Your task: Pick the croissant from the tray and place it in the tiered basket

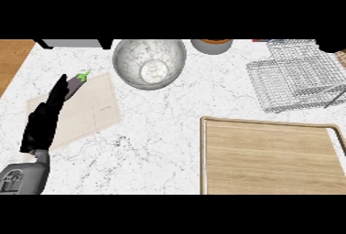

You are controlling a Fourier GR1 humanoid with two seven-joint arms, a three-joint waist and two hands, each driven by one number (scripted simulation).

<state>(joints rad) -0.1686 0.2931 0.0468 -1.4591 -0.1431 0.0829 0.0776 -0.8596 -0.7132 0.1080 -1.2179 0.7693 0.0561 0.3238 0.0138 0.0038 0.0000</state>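
Croissant: not visible anywhere in the head view. The light wooden rectangular tray with a raised rim shows only bare board, so either the pastry sits past the frame's edge or it is hidden; cannot tell which, and no long axis can be read for it.

Taking the tray as landmark: the silver wire tiered basket stands just beyond the tray's far right corner, near it, not touching as far as I can see. A grey speckled metal bowl with nothing inside lies beyond the tray's far left corner. A small grey cup with brown contents sits beyond the tray, between bowl and basket. A beige cutting board lies well left of the tray, with a purple eggplant with green stem at its far edge.

Left hand, black, rests upright over that board's left side, fingers straight and relaxed, holding nothing, well apart from the tray. Right hand is only partly in view, at the top right edge.

Judgement: tray and basket both lie to the robot's right, so the right arm is the nearer one for the pick and the placing; the left would have to cross the whole counter.
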